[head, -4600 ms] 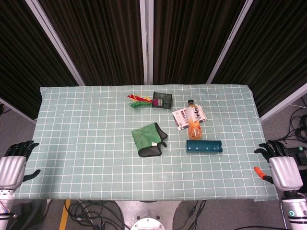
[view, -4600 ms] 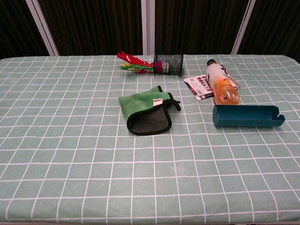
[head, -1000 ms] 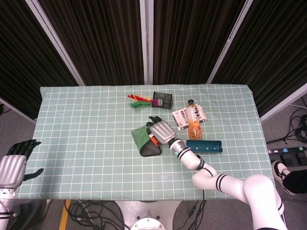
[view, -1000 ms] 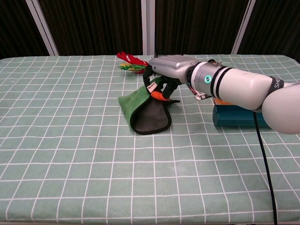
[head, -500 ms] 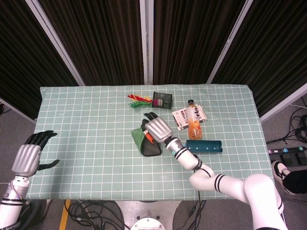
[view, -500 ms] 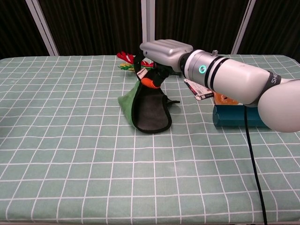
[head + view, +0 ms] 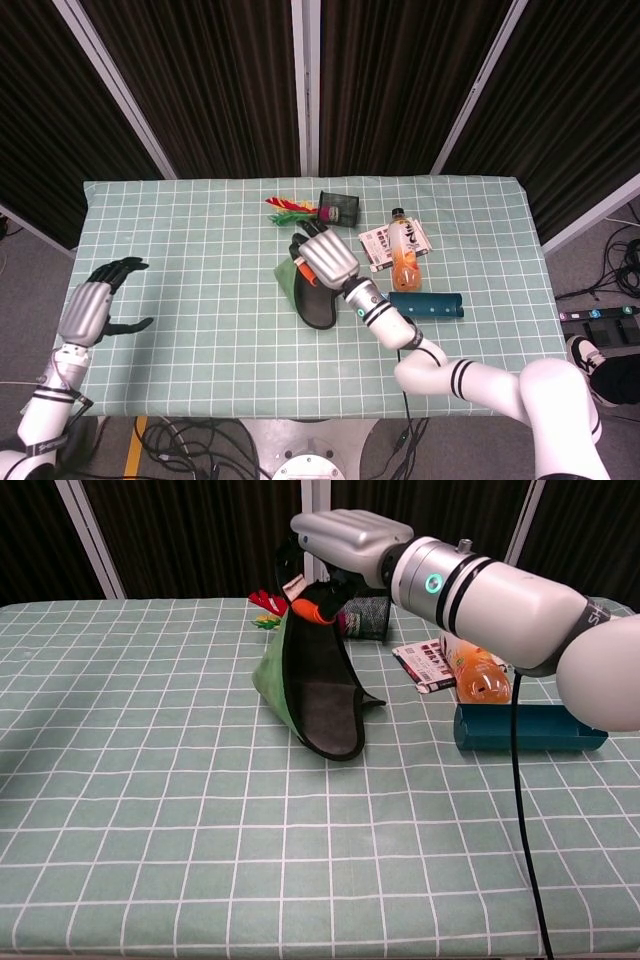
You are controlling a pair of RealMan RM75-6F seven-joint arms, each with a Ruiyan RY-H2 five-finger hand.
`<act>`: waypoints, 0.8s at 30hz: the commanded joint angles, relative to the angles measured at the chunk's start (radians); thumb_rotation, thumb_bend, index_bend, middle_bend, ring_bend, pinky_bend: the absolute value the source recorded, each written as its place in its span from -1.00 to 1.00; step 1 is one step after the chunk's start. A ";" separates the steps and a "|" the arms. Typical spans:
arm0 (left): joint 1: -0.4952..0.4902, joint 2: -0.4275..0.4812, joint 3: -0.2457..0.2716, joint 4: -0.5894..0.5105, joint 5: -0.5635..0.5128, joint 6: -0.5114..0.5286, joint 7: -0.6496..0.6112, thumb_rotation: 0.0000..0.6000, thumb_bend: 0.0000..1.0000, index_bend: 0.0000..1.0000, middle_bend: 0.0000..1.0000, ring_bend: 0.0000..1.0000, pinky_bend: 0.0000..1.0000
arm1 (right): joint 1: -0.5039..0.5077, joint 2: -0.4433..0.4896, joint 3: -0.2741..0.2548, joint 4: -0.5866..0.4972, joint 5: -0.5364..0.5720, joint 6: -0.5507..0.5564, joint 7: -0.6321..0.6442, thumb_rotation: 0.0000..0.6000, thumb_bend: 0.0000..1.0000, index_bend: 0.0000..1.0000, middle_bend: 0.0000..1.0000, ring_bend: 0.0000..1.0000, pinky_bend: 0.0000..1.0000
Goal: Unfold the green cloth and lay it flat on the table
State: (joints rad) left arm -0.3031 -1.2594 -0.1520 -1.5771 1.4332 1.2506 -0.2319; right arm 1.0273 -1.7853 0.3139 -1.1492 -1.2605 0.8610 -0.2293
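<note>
The green cloth (image 7: pixel 312 685) is held up near the middle of the table (image 7: pixel 200 300), toward its far edge, pinched at its top corner by the right hand (image 7: pixel 340 542). Its long axis runs almost upright, and the lower end is seen resting on the table. The dark inner face is turned toward the chest camera, with the green side shown only along the left rim. In the head view only the upper part of the cloth (image 7: pixel 305 295) is covered by that hand (image 7: pixel 322 258). The left hand (image 7: pixel 95 300) is held with fingers apart, grasping nothing, at the table's left edge.
</note>
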 commanded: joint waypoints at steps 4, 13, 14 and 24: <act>-0.117 -0.061 -0.074 -0.025 -0.116 -0.160 -0.076 1.00 -0.86 -0.34 -0.40 -0.61 -0.60 | 0.015 0.008 0.039 -0.069 0.061 0.057 -0.146 1.00 0.09 0.73 -0.32 -0.75 -0.71; -0.195 -0.097 -0.116 -0.046 -0.191 -0.230 -0.052 1.00 -0.91 -0.31 -0.40 -0.61 -0.59 | 0.015 0.083 0.080 -0.217 0.069 0.201 -0.370 1.00 0.13 0.73 -0.33 -0.75 -0.72; -0.199 -0.099 -0.117 -0.050 -0.193 -0.230 -0.051 1.00 -0.92 -0.31 -0.41 -0.61 -0.59 | 0.012 0.096 0.083 -0.239 0.070 0.212 -0.388 1.00 0.13 0.73 -0.33 -0.75 -0.72; -0.250 -0.100 -0.124 -0.076 -0.257 -0.310 -0.059 1.00 -0.99 -0.31 -0.41 -0.61 -0.59 | 0.063 0.142 0.094 -0.357 0.130 0.206 -0.565 1.00 0.13 0.73 -0.36 -0.80 -0.81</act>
State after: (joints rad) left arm -0.5486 -1.3595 -0.2780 -1.6479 1.1842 0.9478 -0.2864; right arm 1.0687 -1.6373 0.4101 -1.4964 -1.1513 1.0766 -0.7612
